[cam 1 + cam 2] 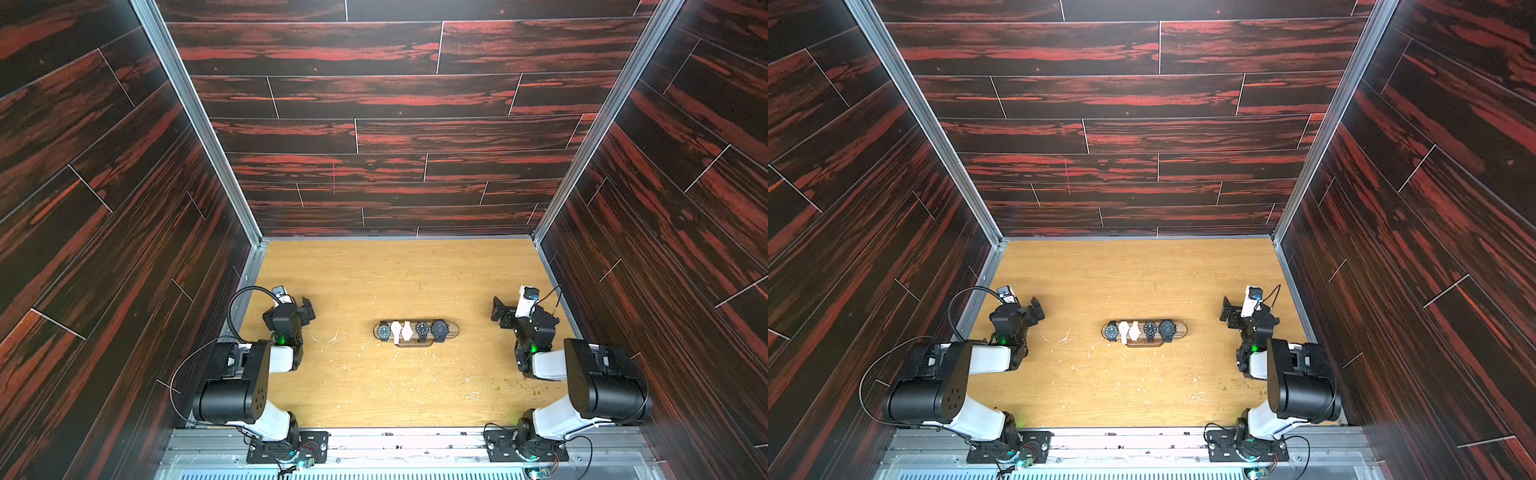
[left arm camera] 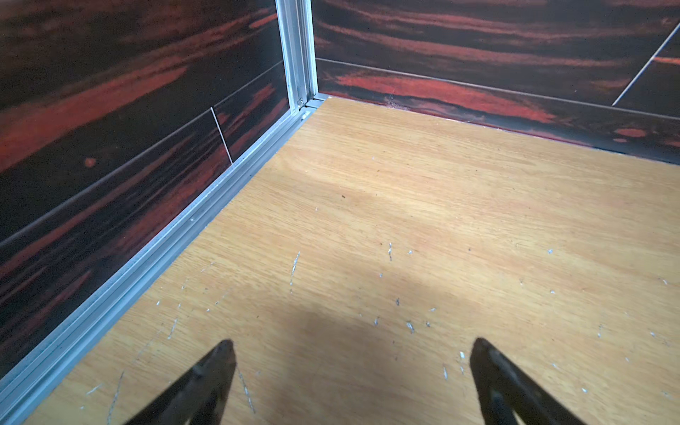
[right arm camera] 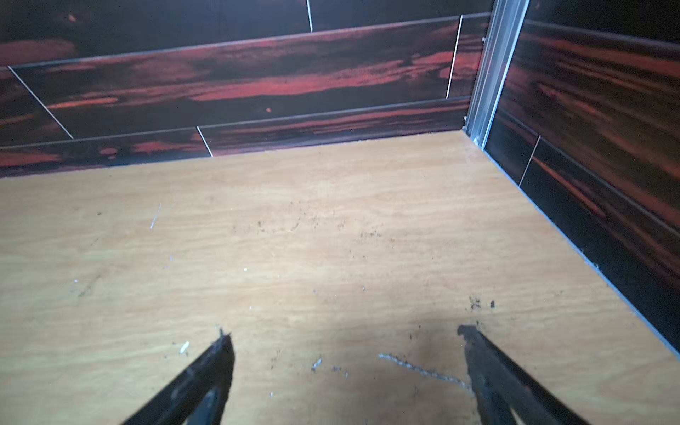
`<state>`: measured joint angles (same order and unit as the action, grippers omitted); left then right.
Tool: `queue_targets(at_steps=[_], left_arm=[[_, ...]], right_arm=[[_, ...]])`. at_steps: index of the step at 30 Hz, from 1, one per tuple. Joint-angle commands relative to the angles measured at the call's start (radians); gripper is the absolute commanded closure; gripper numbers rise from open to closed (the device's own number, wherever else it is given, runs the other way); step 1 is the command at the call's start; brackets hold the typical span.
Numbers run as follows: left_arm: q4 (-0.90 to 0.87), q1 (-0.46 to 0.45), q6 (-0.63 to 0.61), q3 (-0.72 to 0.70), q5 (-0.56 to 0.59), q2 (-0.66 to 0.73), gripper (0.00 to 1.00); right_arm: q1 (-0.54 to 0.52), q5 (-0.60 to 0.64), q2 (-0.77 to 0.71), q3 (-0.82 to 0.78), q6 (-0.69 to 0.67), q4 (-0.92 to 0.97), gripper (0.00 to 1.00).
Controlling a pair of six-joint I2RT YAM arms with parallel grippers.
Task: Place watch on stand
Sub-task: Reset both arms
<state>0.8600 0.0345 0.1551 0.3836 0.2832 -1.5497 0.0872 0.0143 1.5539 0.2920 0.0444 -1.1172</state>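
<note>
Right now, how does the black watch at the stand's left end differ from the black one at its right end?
The left-end watch has a slimmer case; the right-end watch looks bulkier. The left-end watch sits beside a white watch, the right-end watch beside a third black watch. Both are black, round-faced and draped over the stand.

Scratched wooden table (image 1: pixel 374 270), dark-red walls (image 1: pixel 395 95)

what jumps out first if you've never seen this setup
The dark red wood-grain walls boxing in a light wooden table dominate. At the table's middle sits the stand, a row of black and white watches across its bar. The left gripper and right gripper hang open and empty at either side, away from it.
</note>
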Motion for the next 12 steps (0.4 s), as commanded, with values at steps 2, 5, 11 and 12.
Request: queue_targets(at_steps=[2, 5, 11, 12], left_arm=[[-0.012, 0.007, -0.018, 0.02, -0.007, 0.017, 0.0], [-0.013, 0.007, -0.018, 0.02, -0.007, 0.016, 0.0], [-0.013, 0.007, -0.016, 0.02, -0.008, 0.019, 0.0], [-0.012, 0.007, -0.018, 0.02, -0.006, 0.018, 0.0]], right_arm=[[-0.004, -0.01, 0.005, 0.016, 0.008, -0.014, 0.02], [-0.003, -0.011, 0.007, 0.021, 0.006, -0.009, 0.01], [0.004, -0.029, 0.008, 0.025, 0.012, 0.0, 0.01], [0.003, -0.024, 0.004, 0.019, 0.01, -0.008, 0.02]])
